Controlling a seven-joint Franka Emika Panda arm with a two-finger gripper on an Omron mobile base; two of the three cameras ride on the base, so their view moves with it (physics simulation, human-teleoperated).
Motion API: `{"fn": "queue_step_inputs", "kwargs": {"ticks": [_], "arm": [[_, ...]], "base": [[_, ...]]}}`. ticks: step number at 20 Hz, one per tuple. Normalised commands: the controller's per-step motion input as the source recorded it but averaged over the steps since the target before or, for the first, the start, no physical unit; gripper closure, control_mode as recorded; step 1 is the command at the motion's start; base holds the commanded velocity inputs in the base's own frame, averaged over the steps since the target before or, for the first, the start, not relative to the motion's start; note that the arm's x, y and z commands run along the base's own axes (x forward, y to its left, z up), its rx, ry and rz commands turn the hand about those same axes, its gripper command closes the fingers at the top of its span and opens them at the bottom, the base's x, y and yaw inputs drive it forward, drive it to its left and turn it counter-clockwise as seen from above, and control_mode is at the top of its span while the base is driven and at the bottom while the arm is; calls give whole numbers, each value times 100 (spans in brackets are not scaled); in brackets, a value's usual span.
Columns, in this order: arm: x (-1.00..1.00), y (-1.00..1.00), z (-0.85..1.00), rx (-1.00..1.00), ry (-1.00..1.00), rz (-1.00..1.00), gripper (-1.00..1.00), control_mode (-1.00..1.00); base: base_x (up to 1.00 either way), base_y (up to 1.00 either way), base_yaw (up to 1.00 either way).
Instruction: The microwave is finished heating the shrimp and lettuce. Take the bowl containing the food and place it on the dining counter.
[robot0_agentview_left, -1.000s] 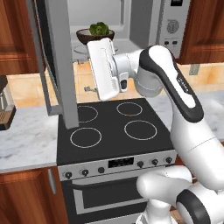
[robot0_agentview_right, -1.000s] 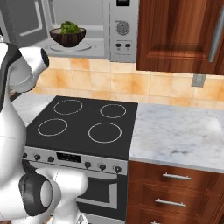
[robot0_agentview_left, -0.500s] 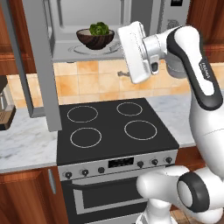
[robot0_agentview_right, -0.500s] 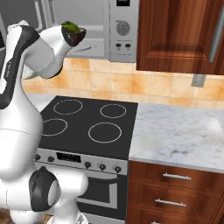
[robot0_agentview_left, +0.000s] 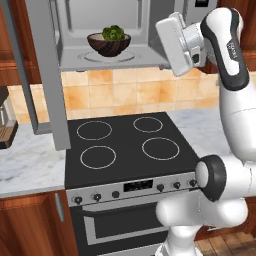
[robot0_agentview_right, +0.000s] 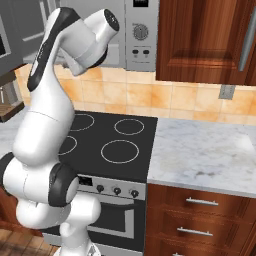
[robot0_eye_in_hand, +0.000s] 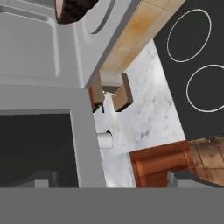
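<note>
The microwave (robot0_agentview_left: 150, 20) hangs above the stove with its door (robot0_agentview_left: 47, 75) swung wide open to the left. Inside, on the turntable, sits the dark brown bowl (robot0_agentview_left: 109, 45) with the green lettuce (robot0_agentview_left: 114, 33) on top. The shrimp is too small to make out. My gripper's white hand (robot0_agentview_left: 174, 42) hovers at the right edge of the opening, level with the bowl and a hand's width away from it. In the hand view my gripper (robot0_eye_in_hand: 113, 180) is open with nothing between its tips, and the bowl (robot0_eye_in_hand: 74, 9) shows at the top edge. The dining counter is out of view.
A black stove (robot0_agentview_left: 125, 145) with several burner rings lies below the microwave. Marble counter (robot0_agentview_right: 205, 155) runs to its right under a wooden wall cabinet (robot0_agentview_right: 205, 40). A brown coffee machine (robot0_agentview_left: 6, 125) stands on the left counter. The microwave's button panel (robot0_agentview_right: 140, 35) is beside my arm.
My hand has swung right and upward, from in front of the stove's back to the right edge of the microwave opening. The door has swung further open.
</note>
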Motion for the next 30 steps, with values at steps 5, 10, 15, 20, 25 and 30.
{"fn": "queue_step_inputs", "kwargs": {"ticks": [5,10,15,20,25,30], "arm": [[36,3,0,-1,-11,-4,-100,-100],[100,34,-2,-8,-16,-25,-100,-100],[98,21,-4,-3,0,-12,-100,-100],[96,4,-2,-1,0,-9,-100,-100],[91,4,-3,0,0,-11,-100,-100],[73,10,0,0,0,-13,-100,-100]], "base": [[0,0,0],[0,0,0],[0,0,0],[0,0,0],[0,0,0],[0,0,0]]}}
